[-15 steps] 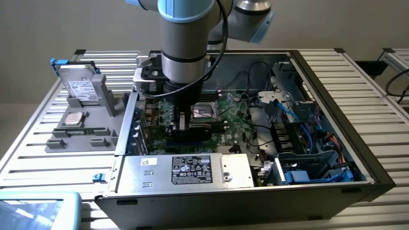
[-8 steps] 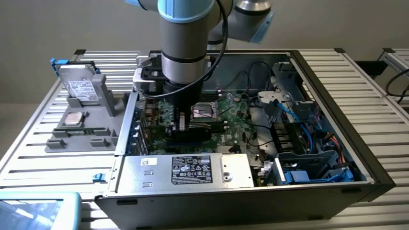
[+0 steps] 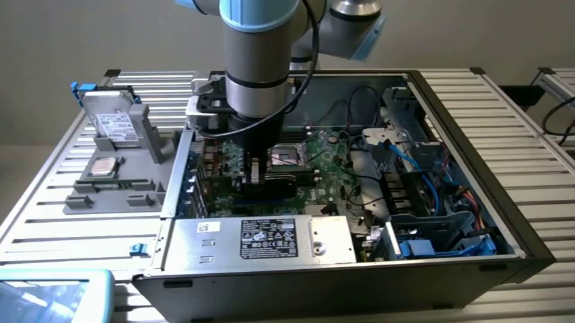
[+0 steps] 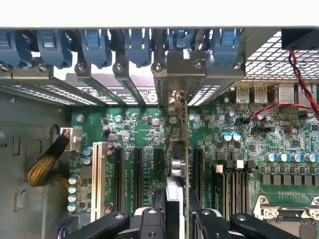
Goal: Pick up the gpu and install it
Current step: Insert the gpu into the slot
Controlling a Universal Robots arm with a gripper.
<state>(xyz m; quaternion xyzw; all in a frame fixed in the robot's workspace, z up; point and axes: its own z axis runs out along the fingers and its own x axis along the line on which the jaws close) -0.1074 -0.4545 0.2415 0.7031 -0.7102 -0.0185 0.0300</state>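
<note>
My gripper (image 3: 258, 168) reaches down into the open computer case (image 3: 467, 128), over the green motherboard (image 3: 337, 168). It is shut on the gpu (image 3: 274, 183), whose black body shows just below the fingers. In the wrist view the gpu (image 4: 178, 164) appears edge-on between my dark fingers (image 4: 159, 204), standing upright over the motherboard (image 4: 139, 124). Its silver end bracket (image 4: 185, 62) sits against the case's rear slot openings, in line with the blue retaining clips (image 4: 137, 45). Black expansion slots (image 4: 119, 174) lie beside the card; whether its edge is seated in a slot I cannot tell.
A silver power supply (image 3: 269, 239) fills the case's near side, with blue drive bays and cables (image 3: 431, 202) at the exterior view's right. Outside the case, at the exterior view's left, a white-labelled hard drive (image 3: 117, 124) leans on a grey fixture (image 3: 112, 185). Red-black wires (image 4: 299, 84) run near the rear ports.
</note>
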